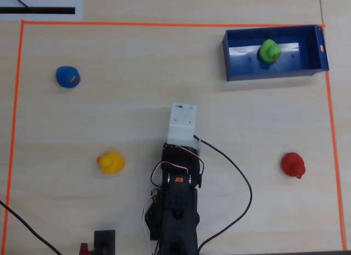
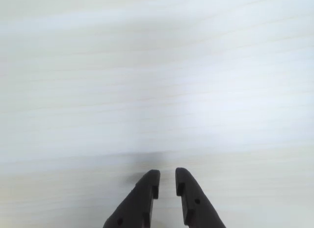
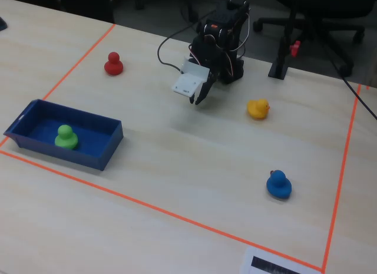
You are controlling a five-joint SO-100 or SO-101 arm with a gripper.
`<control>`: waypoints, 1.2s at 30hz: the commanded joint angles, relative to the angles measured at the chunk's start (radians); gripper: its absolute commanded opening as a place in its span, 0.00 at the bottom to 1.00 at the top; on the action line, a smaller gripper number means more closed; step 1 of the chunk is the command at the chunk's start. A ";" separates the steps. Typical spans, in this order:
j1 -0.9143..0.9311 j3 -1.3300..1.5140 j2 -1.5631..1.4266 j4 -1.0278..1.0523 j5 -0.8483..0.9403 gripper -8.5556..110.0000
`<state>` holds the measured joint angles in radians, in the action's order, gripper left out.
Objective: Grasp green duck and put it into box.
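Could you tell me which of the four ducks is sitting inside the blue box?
The green duck is inside the blue box. The blue duck, yellow duck and red duck sit on the bare table.

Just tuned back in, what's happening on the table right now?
The green duck already sits inside the blue box, so the drop looks done. The arm is pulled back near its base, and its hand hangs over bare table, empty, with the fingers close together but a narrow gap between them. The blue duck, yellow duck and red duck stand apart on the table, untouched.
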<state>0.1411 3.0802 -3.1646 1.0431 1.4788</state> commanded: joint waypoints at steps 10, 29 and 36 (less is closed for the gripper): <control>-0.141 0.031 -0.117 0.133 -0.003 0.07; -0.158 0.031 -0.147 0.288 -0.017 0.07; -0.158 0.031 -0.147 0.288 -0.015 0.11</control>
<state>-0.0199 3.1140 -3.3195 1.3146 1.4711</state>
